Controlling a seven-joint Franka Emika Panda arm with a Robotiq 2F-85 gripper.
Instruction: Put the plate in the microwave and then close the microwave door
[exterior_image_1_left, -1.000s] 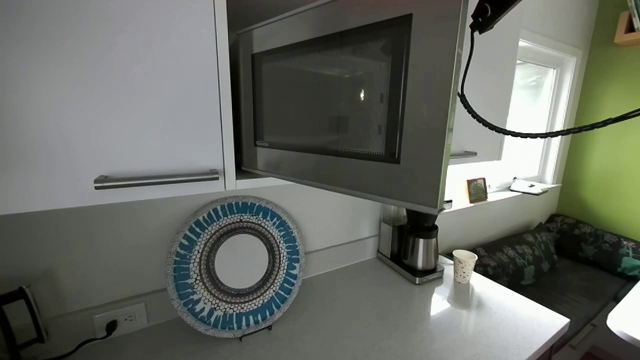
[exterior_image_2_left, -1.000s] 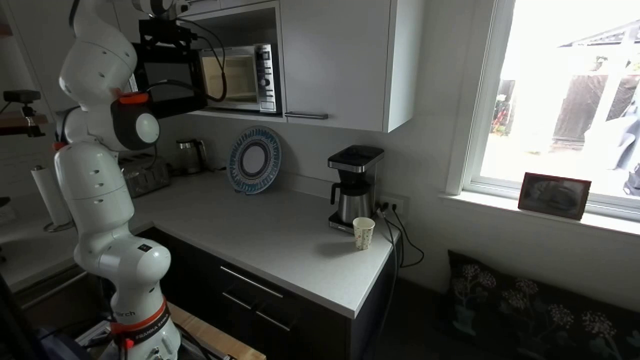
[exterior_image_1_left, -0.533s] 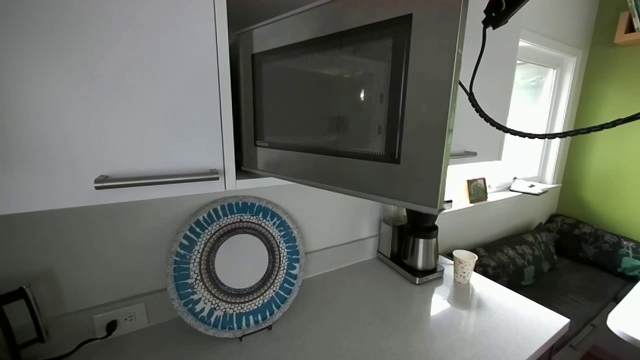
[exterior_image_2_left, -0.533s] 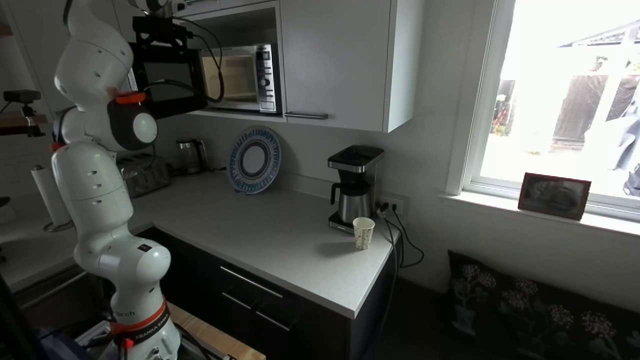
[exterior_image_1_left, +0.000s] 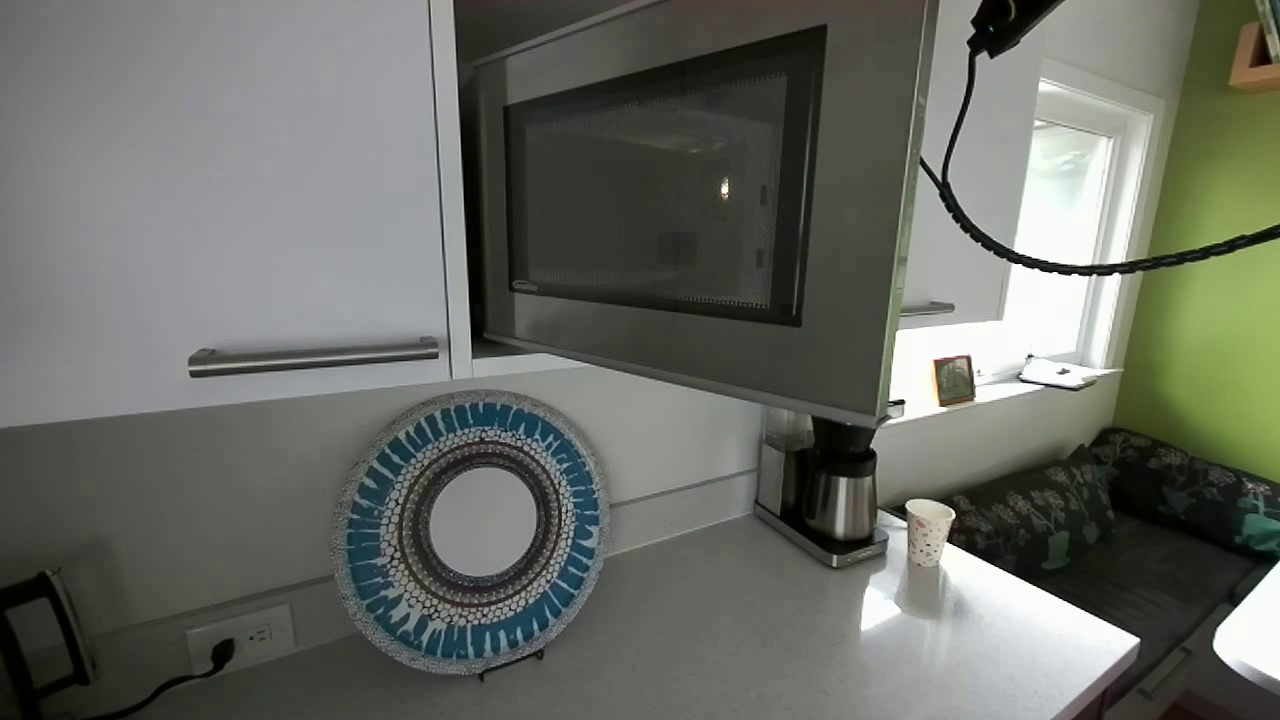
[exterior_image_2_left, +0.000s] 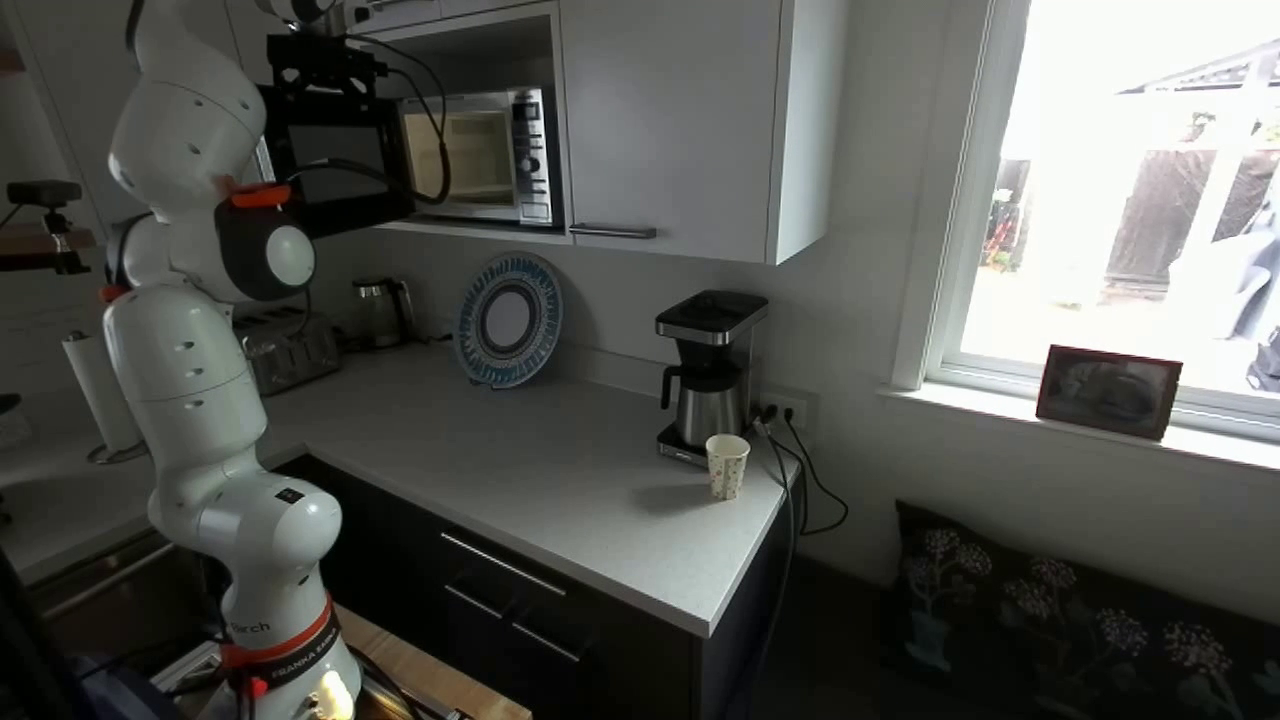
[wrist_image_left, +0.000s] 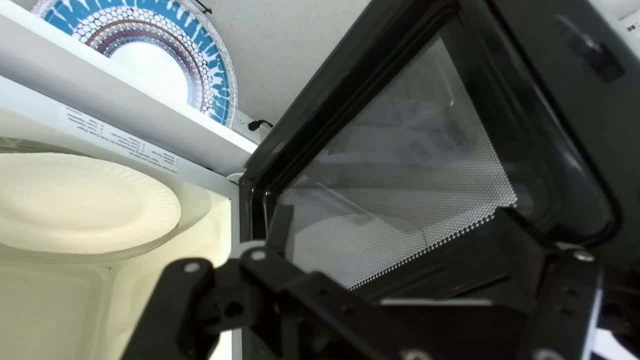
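The white plate lies inside the microwave, whose door stands open. The gripper, spread wide, is in front of the microwave, near that door. A patterned platter stands propped on the counter below the microwave; the coffee maker and paper cup stand below and right of the microwave.

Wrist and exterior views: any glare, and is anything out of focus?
Both exterior views: the window is overexposed; in an exterior view, the microwave door shows a bright glint, the counter a glare patch; wrist view: the gripper looks slightly out of focus.
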